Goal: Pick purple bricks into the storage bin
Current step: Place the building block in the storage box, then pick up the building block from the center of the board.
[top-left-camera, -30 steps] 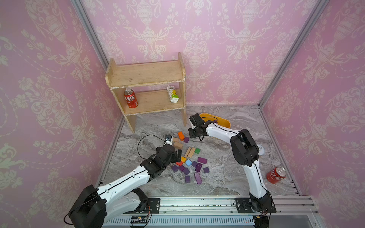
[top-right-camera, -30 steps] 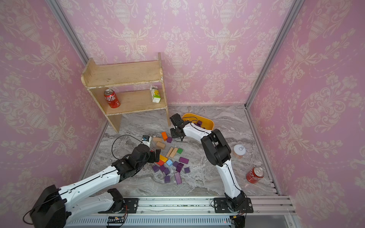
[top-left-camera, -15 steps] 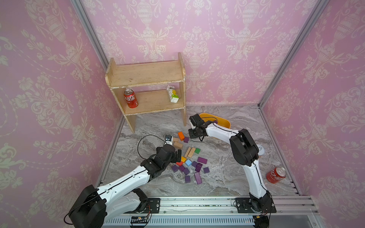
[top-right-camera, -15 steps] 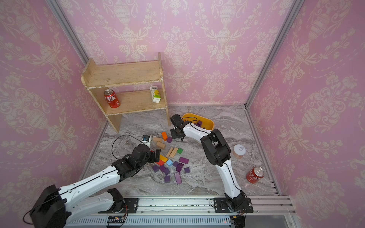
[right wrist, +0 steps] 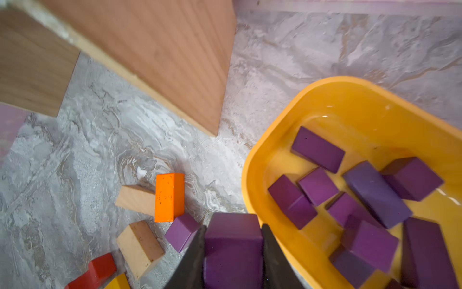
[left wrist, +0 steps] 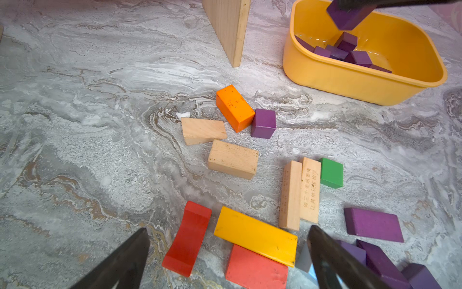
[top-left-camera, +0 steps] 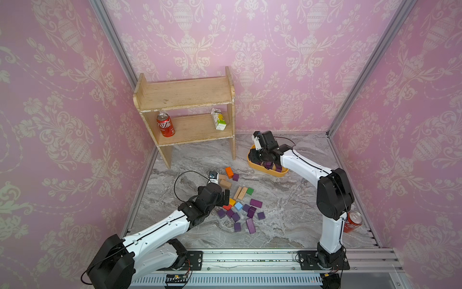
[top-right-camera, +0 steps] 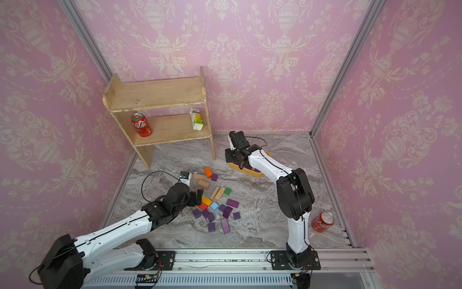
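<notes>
Pinching a purple brick (right wrist: 233,252) between its two dark fingers, the right claw (right wrist: 233,226) hangs at the end of the storage bin (right wrist: 252,160) nearer the wooden shelf (top-left-camera: 185,95). The right wrist view shows that grip plainly. There, though, the brick overlaps the bin's rim, so it is hard to say whether it is fully over the inside. The left wrist view settles more. Seen from the side, the brick (left wrist: 350,15) hangs clear above the bin (left wrist: 350,82), over the purple bricks (left wrist: 347,50) already lying on its floor, and seems to touch none of them. In both top views the claw's body hides the held brick; only the bin (top-left-camera: 265,171) and a few purple pieces inside it show.

The left claw (left wrist: 228,229) is spread wide and holds nothing, hovering over the yellow bar (left wrist: 255,236) and the red blocks (left wrist: 187,240) on the desk (left wrist: 75,125). Just beside it lie the loose purple bricks (top-left-camera: 246,212), which the left wrist view catches only at its corner. A lone purple cube (left wrist: 263,123) touches the orange block (left wrist: 235,107), between that cluster and the bin.

Only the top views show the cola can (top-left-camera: 165,125) and the carton (top-left-camera: 219,119) on the shelf's lower board. They also show a second cola can (top-right-camera: 322,221) on the desk beside the right arm.
</notes>
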Controlling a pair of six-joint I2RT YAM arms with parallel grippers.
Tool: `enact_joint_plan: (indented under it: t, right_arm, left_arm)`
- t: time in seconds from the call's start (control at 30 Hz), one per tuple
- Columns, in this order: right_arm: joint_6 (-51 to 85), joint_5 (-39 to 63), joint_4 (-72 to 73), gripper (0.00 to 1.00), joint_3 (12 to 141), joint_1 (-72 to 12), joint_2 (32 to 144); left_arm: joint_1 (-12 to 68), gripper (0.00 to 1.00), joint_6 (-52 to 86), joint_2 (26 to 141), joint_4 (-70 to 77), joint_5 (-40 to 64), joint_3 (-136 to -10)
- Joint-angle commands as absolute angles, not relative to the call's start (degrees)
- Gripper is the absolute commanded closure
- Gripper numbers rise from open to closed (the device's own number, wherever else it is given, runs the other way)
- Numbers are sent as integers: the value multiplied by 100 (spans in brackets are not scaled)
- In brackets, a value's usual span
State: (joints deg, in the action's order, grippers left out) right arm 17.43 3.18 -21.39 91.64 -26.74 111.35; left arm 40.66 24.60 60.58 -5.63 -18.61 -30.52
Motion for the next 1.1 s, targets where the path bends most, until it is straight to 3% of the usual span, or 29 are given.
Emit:
enact_joint_plan:
  t: [0.0, 0.2, 0.23, 0.3, 0.37, 0.6, 1.07]
  right_arm:
    - [1785, 272, -2243, 74, 9070, -2407, 11133]
    - [1646, 4, -2401, 71, 9246, -2128, 11362]
    - [1644, -45, -2442, 65, 9301, -2109, 11402]
    - [1604, -128, -2444, 38, 9304, -2091, 11396]
    - [1567, -171, -2340, 21, 9173, -2090, 11271]
    - [1383, -281, -2146, 0, 8431, -2091, 10379]
    - [1389, 8, -2083, 0, 5972, -2087, 7675]
  left_arm:
    - [4033, 1, 2558, 6007, -675, -2022, -3256]
    - [4027, 1, 2529, 6051, -642, -2032, -3304]
    - [4027, 1, 2529, 6071, -642, -2001, -3322]
    - [4029, 1, 2551, 6103, -642, -1951, -3361]
    - [4031, 1, 2549, 6120, -631, -1891, -3399]
    - [4032, 1, 2497, 6241, -463, -1804, -3502]
    - [4005, 1, 2066, 7471, -108, -1370, -4410]
